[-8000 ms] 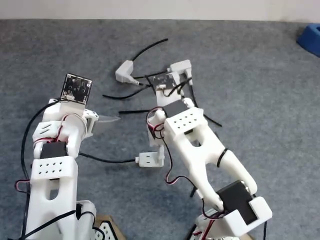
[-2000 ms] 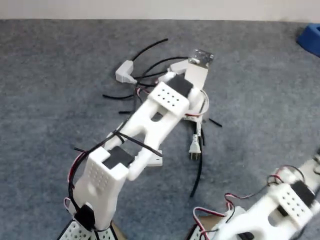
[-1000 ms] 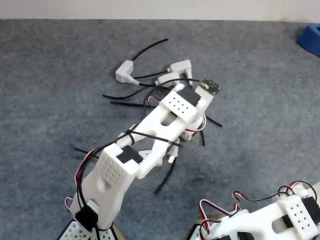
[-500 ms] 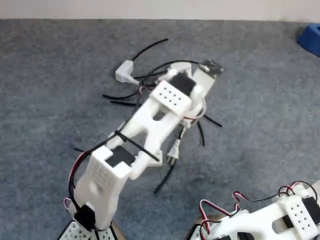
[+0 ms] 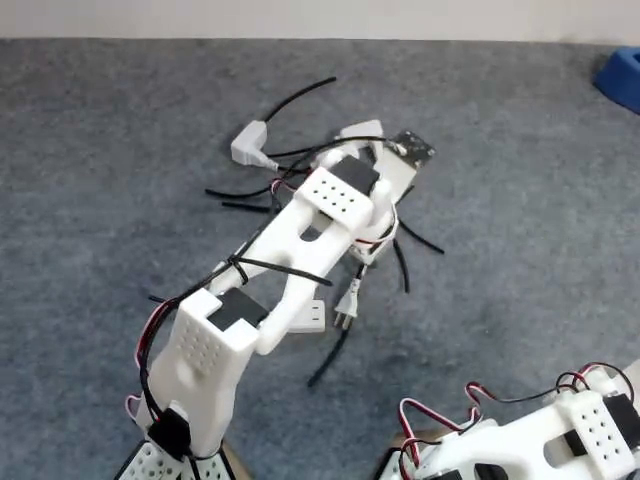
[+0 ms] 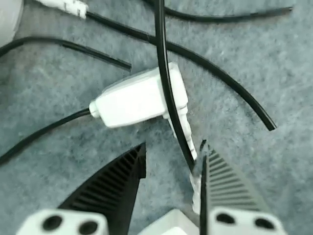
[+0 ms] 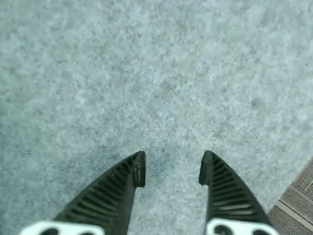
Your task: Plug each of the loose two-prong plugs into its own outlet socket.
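My left arm [image 5: 300, 240] stretches across the grey carpet to the tangle of black cords. Its gripper [image 6: 171, 149] is open just above a white outlet socket [image 6: 137, 98]. A black cord [image 6: 164, 73] crosses that socket and ends in a white two-prong plug [image 6: 187, 134], which lies against the inner side of one finger [image 6: 215, 181]. In the high view the plug [image 5: 346, 303] dangles beside the arm. Another white socket [image 5: 308, 316] peeks out under the arm. Two more white pieces, one [image 5: 250, 143] and another [image 5: 358, 130], lie farther back. My right gripper [image 7: 171, 159] is open over bare carpet.
My right arm [image 5: 560, 440] is folded back at the near right corner. Loose black cords [image 5: 300, 95] spread around the sockets. A blue object [image 5: 620, 75] sits at the far right edge. A darker floor tile [image 7: 298, 205] borders the carpet.
The right arm has pulled back to the near right and the left arm has swung in over the sockets. The dangling plug shifted left and has stayed almost still for the last second.
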Controlling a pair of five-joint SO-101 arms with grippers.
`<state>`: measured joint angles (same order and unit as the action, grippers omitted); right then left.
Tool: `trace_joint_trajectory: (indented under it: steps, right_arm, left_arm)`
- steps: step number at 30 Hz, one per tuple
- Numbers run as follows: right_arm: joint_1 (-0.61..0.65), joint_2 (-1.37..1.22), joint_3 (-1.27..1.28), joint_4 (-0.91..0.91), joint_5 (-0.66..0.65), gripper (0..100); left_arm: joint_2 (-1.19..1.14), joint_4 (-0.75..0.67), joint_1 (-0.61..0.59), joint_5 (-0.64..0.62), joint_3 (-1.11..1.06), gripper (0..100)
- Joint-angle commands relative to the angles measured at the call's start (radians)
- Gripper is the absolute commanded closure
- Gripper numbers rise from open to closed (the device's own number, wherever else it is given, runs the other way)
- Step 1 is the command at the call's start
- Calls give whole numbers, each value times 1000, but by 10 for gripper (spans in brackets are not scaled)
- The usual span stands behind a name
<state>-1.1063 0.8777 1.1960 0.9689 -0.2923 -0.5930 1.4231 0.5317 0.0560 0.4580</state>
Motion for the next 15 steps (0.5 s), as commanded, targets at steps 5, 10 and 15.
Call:
trace_joint_trajectory:
  steps: [5,10,15]
  right_arm:
    - [-1,24,-5,-10,-11,815]
    - [-1,24,-5,-10,-11,815]
    - [-1,24,-5,-10,-11,815]
  left_arm:
    - [-217,-18,5,14,147,818]
    - [-337,81,25,41,378,890]
    - [-395,193,39,187,642,992]
